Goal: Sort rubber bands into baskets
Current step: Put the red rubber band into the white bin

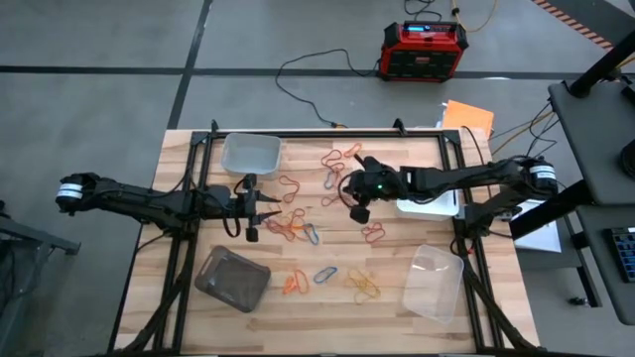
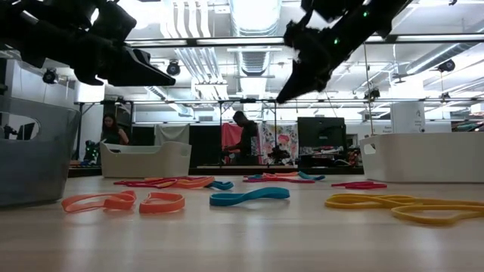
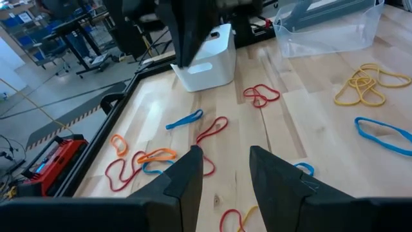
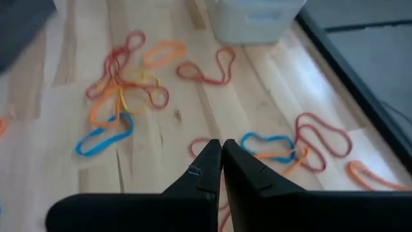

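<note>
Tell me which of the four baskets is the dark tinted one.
The smoky grey-brown tub, on the table's near-left part below the left gripper; the others are clear or white.

Overhead, table-level and two wrist views share the table [image 1: 397, 288].

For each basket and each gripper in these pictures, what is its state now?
Left gripper: open, empty, above the bands.
Right gripper: shut, empty, above the bands.
Clear plastic tub at the far edge: upright, looks empty.
Smoky grey-brown tub: upright, looks empty.
Clear tub at the near right: upright, looks empty.
White tub: upright, contents hidden.
Small rubber bands: loose on the table.
</note>
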Tool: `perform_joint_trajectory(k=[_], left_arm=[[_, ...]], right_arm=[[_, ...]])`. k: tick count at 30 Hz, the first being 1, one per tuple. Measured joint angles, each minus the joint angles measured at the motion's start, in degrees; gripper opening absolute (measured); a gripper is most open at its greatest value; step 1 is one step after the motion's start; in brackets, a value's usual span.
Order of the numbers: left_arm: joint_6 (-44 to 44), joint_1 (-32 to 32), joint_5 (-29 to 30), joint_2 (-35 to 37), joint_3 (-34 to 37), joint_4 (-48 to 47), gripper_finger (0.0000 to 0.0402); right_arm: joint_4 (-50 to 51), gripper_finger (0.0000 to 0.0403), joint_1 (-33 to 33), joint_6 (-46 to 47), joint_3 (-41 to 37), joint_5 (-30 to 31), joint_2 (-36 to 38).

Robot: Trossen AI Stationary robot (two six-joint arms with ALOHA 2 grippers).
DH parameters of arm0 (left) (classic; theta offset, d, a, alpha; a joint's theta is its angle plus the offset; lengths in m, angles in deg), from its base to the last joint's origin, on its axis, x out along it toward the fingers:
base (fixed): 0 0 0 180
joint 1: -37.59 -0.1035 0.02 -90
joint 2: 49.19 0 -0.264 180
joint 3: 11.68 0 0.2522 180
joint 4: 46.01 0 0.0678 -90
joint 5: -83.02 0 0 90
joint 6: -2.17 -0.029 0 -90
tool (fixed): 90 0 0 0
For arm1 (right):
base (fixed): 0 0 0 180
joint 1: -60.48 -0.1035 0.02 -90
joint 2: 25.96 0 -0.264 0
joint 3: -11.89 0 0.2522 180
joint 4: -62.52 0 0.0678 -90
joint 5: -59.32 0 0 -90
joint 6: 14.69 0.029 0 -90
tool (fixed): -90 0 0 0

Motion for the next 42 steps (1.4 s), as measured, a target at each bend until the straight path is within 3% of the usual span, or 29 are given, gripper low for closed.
perform_joint_trajectory(k=[6, 17, 23, 28, 36, 42], left_arm=[[0.0, 0.0, 0.0, 0.0, 0.0, 0.0, 0.0113], [-1.6, -0.3, 0.0, 0.0, 0.0, 0.1, 0.0113], [-1.6, -0.5, 0.0, 0.0, 0.0, 0.2, 0.0113], [-1.7, -0.9, 0.0, 0.0, 0.0, -0.1, 0.0113], [-1.6, -1.1, -0.1, -0.1, 0.1, -0.2, 0.0113], [-1.4, -1.1, -0.2, -0.1, 0.1, -0.1, 0.0113]], right_arm=[[-4.5, 0.003, 0.3, -0.2, 0.0, -0.2, -7.9], [-5.6, 0.0172, 2.0, 2.2, 5.2, -0.1, -23.5], [-5.0, 0.0209, 3.2, 1.0, 8.8, -0.4, -28.8], [-4.3, 0.018, 3.5, 0.3, 9.6, -2.1, -30.9], [-3.5, 0.0023, 3.5, -2.3, 9.5, -4.9, -33.3], [-3.4, 0.0009, 3.2, -2.9, 9.4, -4.7, -30.7]])
